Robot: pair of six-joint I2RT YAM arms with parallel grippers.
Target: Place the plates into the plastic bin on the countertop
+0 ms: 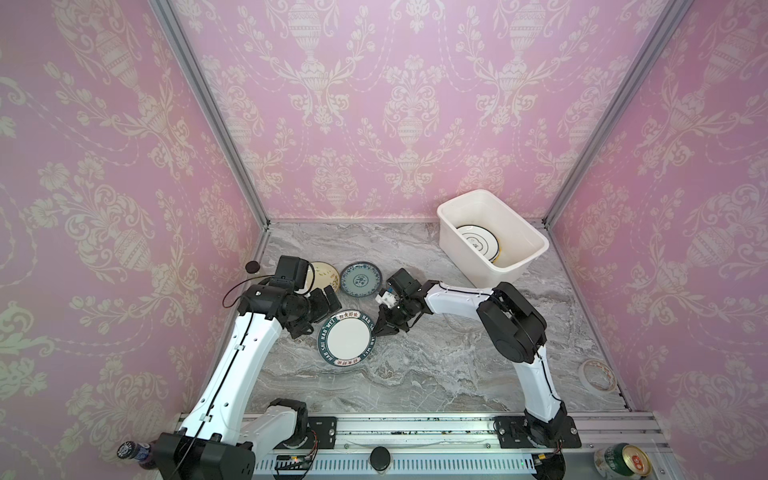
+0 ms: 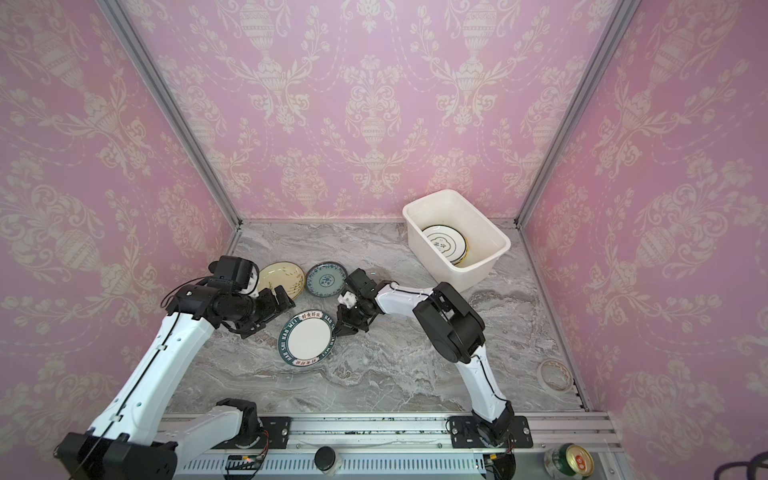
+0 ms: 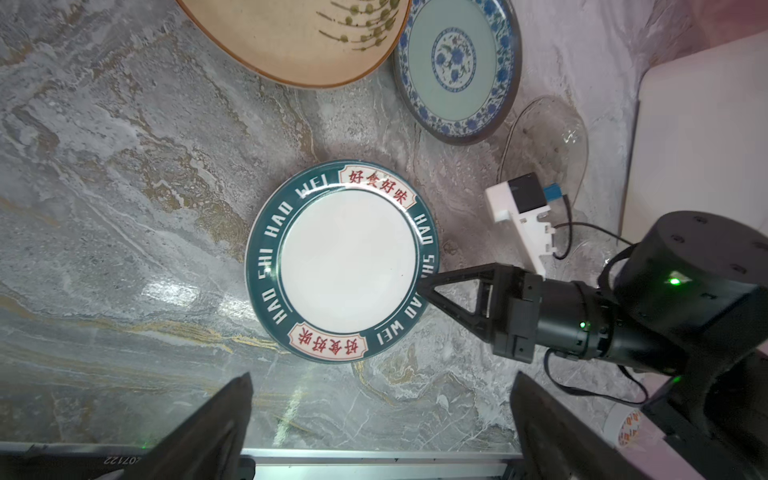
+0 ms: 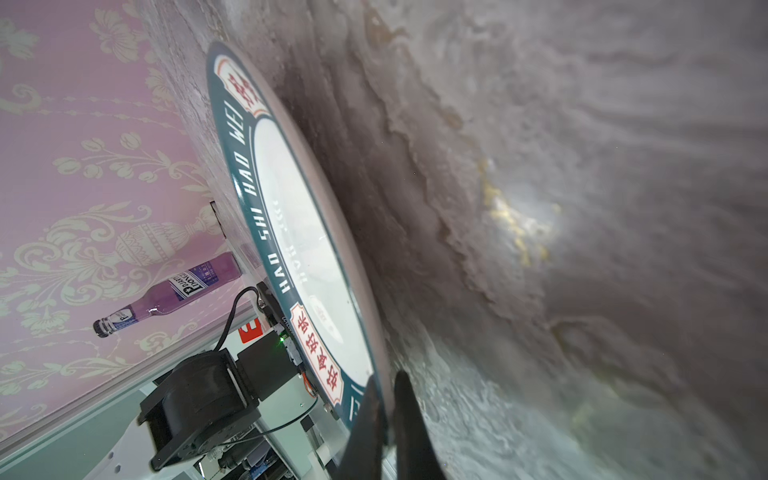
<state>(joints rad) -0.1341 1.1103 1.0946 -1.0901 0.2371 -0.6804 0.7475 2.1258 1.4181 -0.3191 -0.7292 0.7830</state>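
Cream plate (image 1: 327, 272), half under the left arm in both top views and cut by the frame edge in the left wrist view; stacked plates (image 1: 478, 243) in the plastic bin (image 1: 455, 249), count untellable; clear glass plate (image 3: 550, 135), faint, partly behind the right arm; lettered plate (image 4: 291, 232), rim section hidden by the right gripper (image 4: 386, 384).

1. The lettered plate (image 3: 349, 266) carries "HAO SHI HAO WEI" in white capitals, running twice round its dark teal rim. The jaws of the right gripper (image 3: 419, 286) close on that rim and cover the end of one "SHI" and the start of the next "HAO".
2. Two cream cartouches on the same rim hold the red characters 好食好味, one to each side of those jaws.
3. An upside-down number, seemingly 207122, stands on a black part just outside one finger of the left gripper (image 3: 380, 376).
4. Beyond the plate from the right jaws, a bottle (image 4: 166, 291) has a white label whose print cannot be read surely.
5. Near the bottle, a red sign (image 4: 251, 330) shows a white "E".
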